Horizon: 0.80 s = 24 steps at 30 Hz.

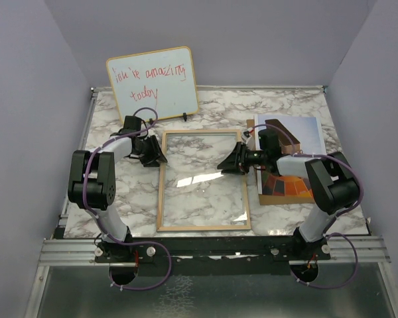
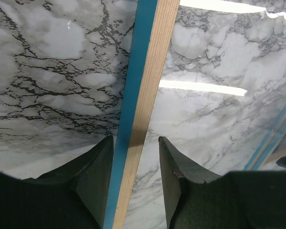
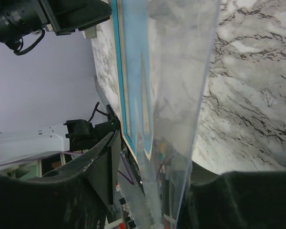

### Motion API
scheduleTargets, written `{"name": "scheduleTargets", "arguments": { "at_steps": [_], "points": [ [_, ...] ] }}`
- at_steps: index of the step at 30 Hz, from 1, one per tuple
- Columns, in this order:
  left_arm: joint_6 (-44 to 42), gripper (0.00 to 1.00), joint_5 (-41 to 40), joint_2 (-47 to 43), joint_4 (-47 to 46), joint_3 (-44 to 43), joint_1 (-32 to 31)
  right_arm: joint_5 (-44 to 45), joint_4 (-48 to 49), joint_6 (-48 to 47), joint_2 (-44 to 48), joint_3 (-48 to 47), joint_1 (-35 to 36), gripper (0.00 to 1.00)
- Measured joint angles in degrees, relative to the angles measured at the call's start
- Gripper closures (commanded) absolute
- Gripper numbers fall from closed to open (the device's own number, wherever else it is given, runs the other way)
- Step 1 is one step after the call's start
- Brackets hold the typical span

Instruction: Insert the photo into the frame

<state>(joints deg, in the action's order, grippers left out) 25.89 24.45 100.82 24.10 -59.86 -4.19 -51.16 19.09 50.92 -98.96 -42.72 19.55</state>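
Note:
The frame (image 1: 160,192) lies flat in the middle of the marble table, light wood face up, with its clear pane inside. My left gripper (image 1: 160,154) is at the frame's left rail near the far corner. In the left wrist view its open fingers (image 2: 136,143) straddle the blue-and-wood rail (image 2: 148,86), with a gap on the right side. My right gripper (image 1: 222,163) is at the frame's right edge. Its fingers (image 3: 155,152) stand apart, with the pane's edge (image 3: 181,71) and the blue frame face (image 3: 133,57) between them. The photo (image 1: 304,136) lies to the right, partly under the right arm.
A whiteboard (image 1: 152,83) with red handwriting leans at the back left, just beyond the frame's far corner. Purple walls close in the table on three sides. A metal rail (image 1: 205,250) with both arm bases runs along the near edge.

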Motion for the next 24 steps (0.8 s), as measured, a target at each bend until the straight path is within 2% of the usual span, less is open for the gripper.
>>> {"name": "scheduleTargets", "arguments": {
  "at_steps": [4,9,18,24],
  "points": [
    [0.0,0.52,0.0,0.0,0.0,0.0,0.0,2.3,-3.2,-1.2,0.0,-0.6,0.3,0.39],
    [0.0,0.49,0.0,-0.1,0.0,0.0,0.0,6.6,-8.4,-2.3,0.2,-1.7,0.8,0.30],
    [0.2,0.42,-0.1,-2.5,0.0,0.0,0.0,14.8,-16.0,-1.7,2.3,-3.1,1.5,0.26],
    [1.2,0.41,-0.5,-3.2,0.0,-0.2,0.0,19.5,-20.5,0.6,2.9,-4.0,2.5,0.26]
  ]
}}
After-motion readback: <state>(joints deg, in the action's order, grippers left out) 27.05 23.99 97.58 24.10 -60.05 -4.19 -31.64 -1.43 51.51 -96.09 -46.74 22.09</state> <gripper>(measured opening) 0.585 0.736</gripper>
